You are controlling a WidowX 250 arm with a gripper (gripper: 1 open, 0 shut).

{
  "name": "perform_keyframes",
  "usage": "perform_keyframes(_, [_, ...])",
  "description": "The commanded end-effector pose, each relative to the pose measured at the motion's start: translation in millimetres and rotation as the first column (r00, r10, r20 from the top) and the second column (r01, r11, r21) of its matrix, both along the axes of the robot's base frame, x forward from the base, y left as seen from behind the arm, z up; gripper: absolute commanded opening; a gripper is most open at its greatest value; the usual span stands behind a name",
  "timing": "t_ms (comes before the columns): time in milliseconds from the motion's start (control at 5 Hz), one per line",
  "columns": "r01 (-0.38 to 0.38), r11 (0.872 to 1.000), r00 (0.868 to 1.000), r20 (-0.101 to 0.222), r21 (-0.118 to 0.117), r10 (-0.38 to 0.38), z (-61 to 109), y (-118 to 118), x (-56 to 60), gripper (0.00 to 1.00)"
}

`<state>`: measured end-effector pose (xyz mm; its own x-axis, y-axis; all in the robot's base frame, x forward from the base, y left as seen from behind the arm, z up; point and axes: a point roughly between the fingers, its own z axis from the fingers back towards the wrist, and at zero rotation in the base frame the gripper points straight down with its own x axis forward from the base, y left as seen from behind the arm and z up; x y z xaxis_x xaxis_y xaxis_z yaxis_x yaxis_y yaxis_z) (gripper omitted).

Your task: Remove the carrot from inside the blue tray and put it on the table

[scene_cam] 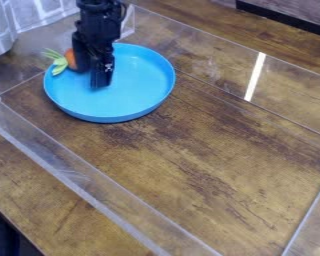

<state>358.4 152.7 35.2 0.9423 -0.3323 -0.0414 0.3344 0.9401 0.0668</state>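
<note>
The table (216, 170) is dark, glossy wood planking with clear plastic edging; the blue tray (129, 95) rests on it near the far-left corner.

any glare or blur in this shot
Camera view: a bright white streak of glare on the clear plastic edging right of the blue tray; the picture is soft and low in detail overall; the dark hand hides most of the carrot.
</note>
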Motion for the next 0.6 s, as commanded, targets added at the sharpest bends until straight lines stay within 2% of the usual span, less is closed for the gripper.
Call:
perform_keyframes(0, [0.044,0.999,0.998,0.050,0.014,-0.045,14.3,-13,8.4,1.00])
perform_keyframes(400, [0.121,0.993,0.990,0.079,-0.001,-0.120,17.2,-45,6.2,1.00])
